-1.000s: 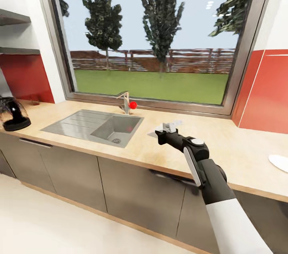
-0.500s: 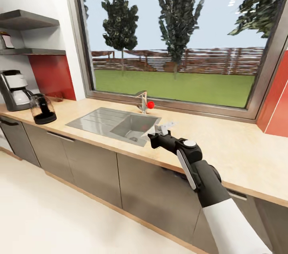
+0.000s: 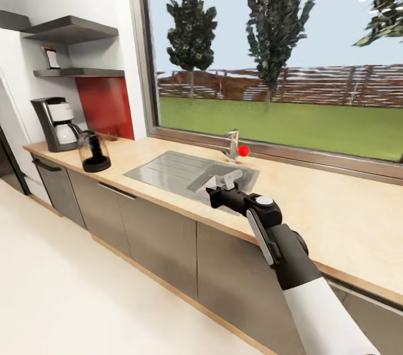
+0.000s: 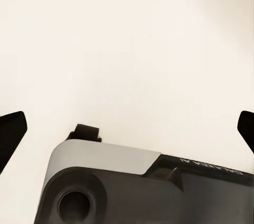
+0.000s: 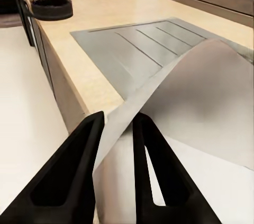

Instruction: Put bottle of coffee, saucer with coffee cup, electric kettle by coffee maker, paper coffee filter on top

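Paper, pinched between the two dark fingers (image 5: 84,181) of the right gripper (image 5: 114,128), curls up and away over the sink (image 5: 159,38): this is the paper coffee filter (image 5: 211,91), and the jaws are nearly together, clamped on its edge. In the head view the same gripper (image 3: 221,186) rides above the front edge of the worktop (image 3: 313,209) at the sink, the white sheet (image 3: 224,180) showing at its tip. The coffee maker (image 3: 56,122) stands far off at the worktop's left end, the electric kettle (image 3: 93,150) just beside it. To carry well, I judge, keep the pinch firm, travel along the front edge, and lift high enough to pass over the kettle. The left gripper's (image 4: 127,128) jaws stand wide apart over pale floor (image 4: 127,33), holding nothing.
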